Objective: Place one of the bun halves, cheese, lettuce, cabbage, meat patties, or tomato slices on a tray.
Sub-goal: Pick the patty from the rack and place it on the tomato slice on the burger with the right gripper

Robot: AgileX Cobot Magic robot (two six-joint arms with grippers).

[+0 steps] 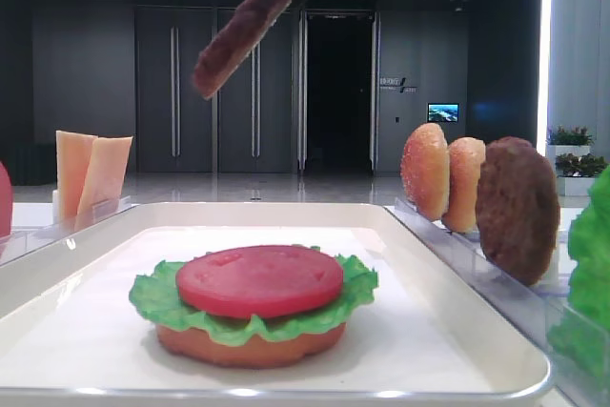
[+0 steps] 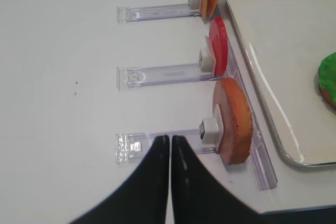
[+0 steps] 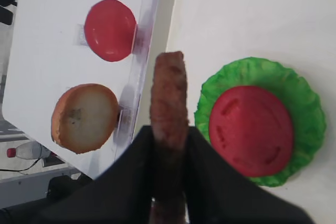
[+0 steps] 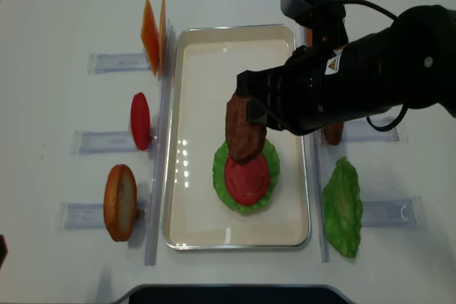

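Observation:
My right gripper [image 3: 169,132] is shut on a dark brown meat patty [image 3: 169,93], held on edge between the black fingers. In the overhead view the patty [image 4: 242,129] hangs high over the white tray [image 4: 185,140], above the far rim of a stack. That stack is a tomato slice [image 4: 247,179] on lettuce [image 4: 221,179], and the low view shows a flat bun base [image 1: 250,348] beneath them. My left gripper [image 2: 170,139] is shut and empty, high over the table beside a clear rack that holds a bun half [image 2: 234,121].
Left racks carry cheese slices [image 4: 153,33], a tomato slice [image 4: 140,120] and a bun half [image 4: 120,202]. On the right racks stand two bun halves [image 1: 425,171], a second patty [image 1: 518,209] and a lettuce leaf [image 4: 342,208].

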